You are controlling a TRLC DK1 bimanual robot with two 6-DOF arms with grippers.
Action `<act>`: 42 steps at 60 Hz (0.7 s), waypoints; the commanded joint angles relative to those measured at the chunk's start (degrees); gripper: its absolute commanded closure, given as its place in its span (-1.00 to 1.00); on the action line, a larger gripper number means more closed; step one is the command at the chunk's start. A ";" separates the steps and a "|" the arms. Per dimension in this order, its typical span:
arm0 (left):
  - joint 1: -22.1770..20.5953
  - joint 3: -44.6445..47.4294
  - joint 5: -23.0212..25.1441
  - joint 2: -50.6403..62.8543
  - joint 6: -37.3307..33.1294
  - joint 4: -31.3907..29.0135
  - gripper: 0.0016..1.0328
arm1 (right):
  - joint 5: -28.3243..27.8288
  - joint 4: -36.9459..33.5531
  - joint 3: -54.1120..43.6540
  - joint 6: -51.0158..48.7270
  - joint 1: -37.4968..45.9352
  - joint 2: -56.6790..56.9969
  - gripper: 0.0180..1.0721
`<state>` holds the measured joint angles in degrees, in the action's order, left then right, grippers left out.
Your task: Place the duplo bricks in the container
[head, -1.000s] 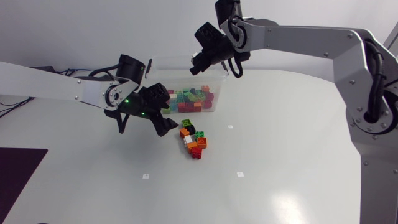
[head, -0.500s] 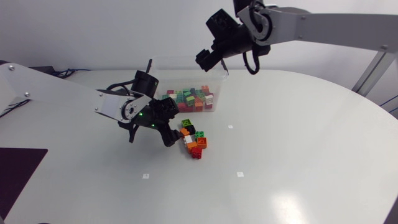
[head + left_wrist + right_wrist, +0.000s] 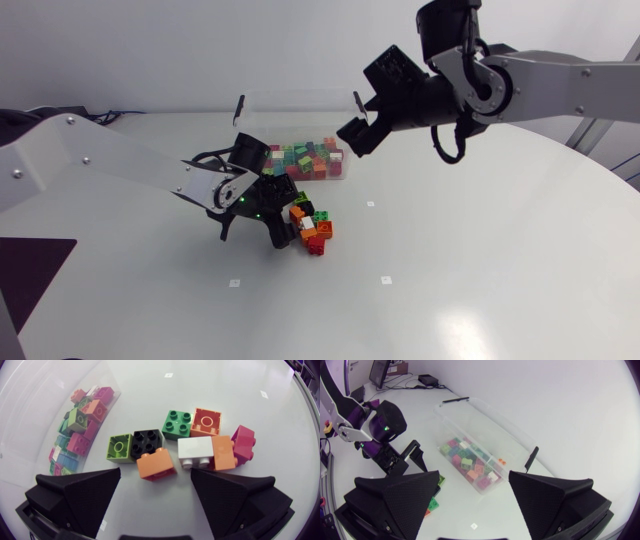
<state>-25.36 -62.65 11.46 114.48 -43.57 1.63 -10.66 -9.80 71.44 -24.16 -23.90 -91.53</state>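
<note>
Several loose duplo bricks (image 3: 311,228) lie in a cluster in front of the clear container (image 3: 300,105), which holds many coloured bricks. My left gripper (image 3: 283,213) stands open low at the cluster's left side. In the left wrist view my left gripper (image 3: 156,485) has an orange brick (image 3: 155,462) between its fingers, untouched by either, and ahead lie a black brick (image 3: 146,442), a lime brick (image 3: 120,447), a green brick (image 3: 177,422) and a white brick (image 3: 196,451). My right gripper (image 3: 356,122) hangs open and empty, up in the air right of the container (image 3: 487,445).
The container (image 3: 107,380) stands close behind the cluster, its wall beside my left gripper. Small white marks (image 3: 385,279) dot the tabletop. The right wrist view shows my left arm (image 3: 385,425) near the container's long side.
My right gripper has opened and swung right and down, off the container. My left gripper has moved right and down to the loose bricks, staying open.
</note>
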 commanded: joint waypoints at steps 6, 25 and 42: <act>-0.47 -1.95 -0.39 2.51 -0.37 0.48 -0.90 | -0.24 1.63 -5.70 0.34 -0.62 3.11 -0.91; 0.49 -5.99 -0.74 5.58 0.59 1.10 -0.90 | -0.59 2.33 -10.97 -0.18 -1.85 4.16 -0.91; 0.49 -7.57 -0.83 7.34 0.33 0.74 -0.62 | -2.09 2.07 -13.26 -1.41 -2.99 3.64 -0.91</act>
<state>-25.15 -69.60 11.22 119.81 -43.55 2.57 -12.21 -8.05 60.16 -24.45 -26.24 -88.12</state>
